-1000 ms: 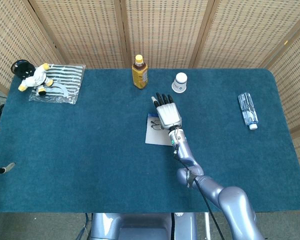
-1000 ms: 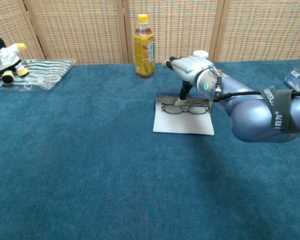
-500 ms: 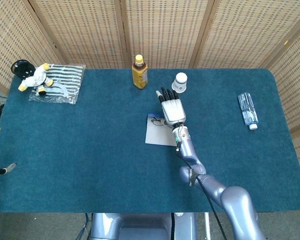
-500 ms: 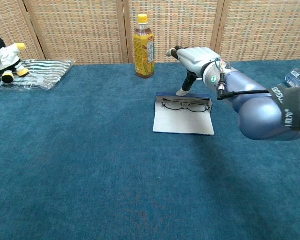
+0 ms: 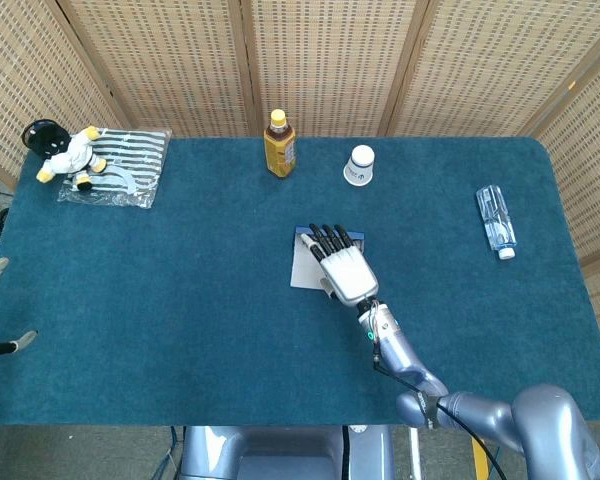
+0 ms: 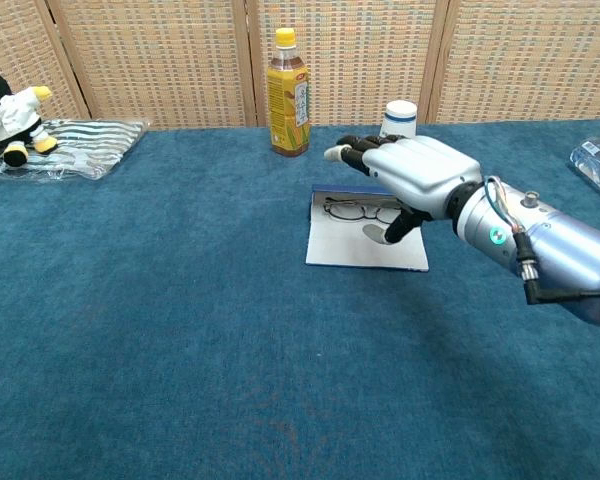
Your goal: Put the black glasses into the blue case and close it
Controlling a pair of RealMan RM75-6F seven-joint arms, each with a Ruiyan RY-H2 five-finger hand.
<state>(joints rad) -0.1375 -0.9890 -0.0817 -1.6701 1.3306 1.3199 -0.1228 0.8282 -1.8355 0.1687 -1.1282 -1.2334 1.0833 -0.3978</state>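
Mid-frame on the desk (image 5: 180,300), the blue case (image 6: 365,243) lies open and flat, the black glasses (image 6: 358,210) resting along its far edge, long axis across the frame. The right hand (image 6: 405,172) hovers directly above, palm down, fingers spread, holding nothing. The head view hides the glasses under the hand; the chest view shows them. The left hand is partly in sight at the head view's left edge.

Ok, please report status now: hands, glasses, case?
Right hand open, over the glasses. Glasses lie in the open blue case, lid not closed. Left hand partly in view. Nothing blocking.
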